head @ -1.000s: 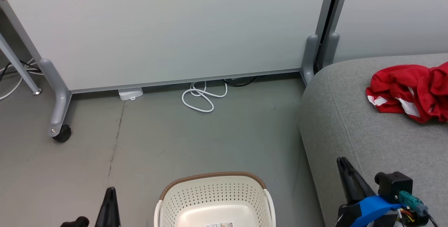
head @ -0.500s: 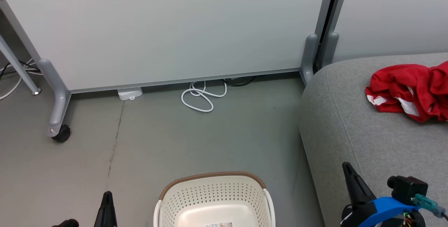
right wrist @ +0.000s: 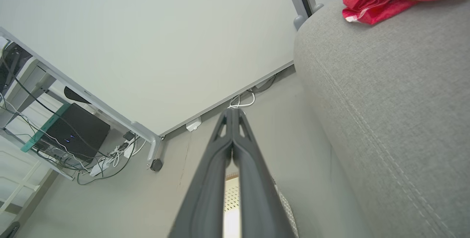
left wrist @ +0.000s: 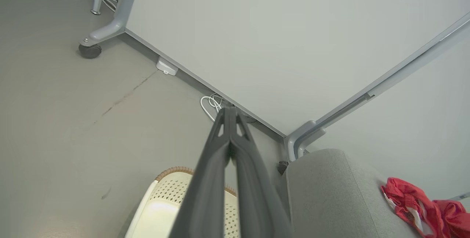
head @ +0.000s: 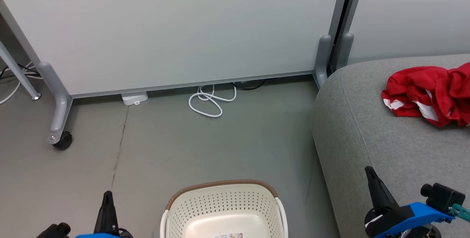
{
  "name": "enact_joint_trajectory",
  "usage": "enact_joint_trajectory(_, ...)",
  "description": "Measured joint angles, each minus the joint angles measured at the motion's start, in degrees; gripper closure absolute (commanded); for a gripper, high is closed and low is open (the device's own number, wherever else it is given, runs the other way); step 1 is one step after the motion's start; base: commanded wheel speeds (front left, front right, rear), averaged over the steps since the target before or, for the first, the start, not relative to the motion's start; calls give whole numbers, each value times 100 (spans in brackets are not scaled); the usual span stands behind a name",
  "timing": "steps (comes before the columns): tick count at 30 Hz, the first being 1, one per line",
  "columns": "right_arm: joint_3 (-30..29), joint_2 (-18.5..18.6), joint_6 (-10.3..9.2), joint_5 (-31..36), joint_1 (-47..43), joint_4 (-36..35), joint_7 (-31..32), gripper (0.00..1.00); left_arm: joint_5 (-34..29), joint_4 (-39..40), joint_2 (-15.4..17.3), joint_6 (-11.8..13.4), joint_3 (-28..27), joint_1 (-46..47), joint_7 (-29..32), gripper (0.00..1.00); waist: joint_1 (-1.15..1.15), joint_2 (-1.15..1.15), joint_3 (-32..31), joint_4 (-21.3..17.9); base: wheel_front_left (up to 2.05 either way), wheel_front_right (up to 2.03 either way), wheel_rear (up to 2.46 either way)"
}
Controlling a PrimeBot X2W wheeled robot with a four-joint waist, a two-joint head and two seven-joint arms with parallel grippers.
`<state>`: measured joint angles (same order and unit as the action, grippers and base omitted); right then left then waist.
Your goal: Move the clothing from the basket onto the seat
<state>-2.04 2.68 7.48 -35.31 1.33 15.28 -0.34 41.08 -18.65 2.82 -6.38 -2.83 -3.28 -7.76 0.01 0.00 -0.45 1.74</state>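
Lower left: left gripper [head: 107,203], fingers pressed together, empty, seen against bare floor.

Bottom centre: basket [head: 220,186] on floor, between the grippers. No red in the part shown; near half out of view.

Lower right: right gripper [head: 371,179], likewise pressed together, empty, seen against seat [head: 367,139].

Far right: clothing [head: 422,94], a crumpled red heap with white panels, lying on seat, partly out of view.

Judged light, soft and limp; likely to sag and trail when lifted; neither fragile nor slippery. Best taken at a raised fold on top, pinching several layers.

Well apart from both grippers: beyond right gripper, further back on seat; furthest from left gripper, with basket between.
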Motion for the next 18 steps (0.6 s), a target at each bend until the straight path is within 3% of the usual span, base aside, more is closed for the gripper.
enact_joint_trajectory(18,-112,0,0,-1438,110,-25,179,100,1300,108,0,-16,-71,231,364,100,0,0,11,-31,0,0,0)
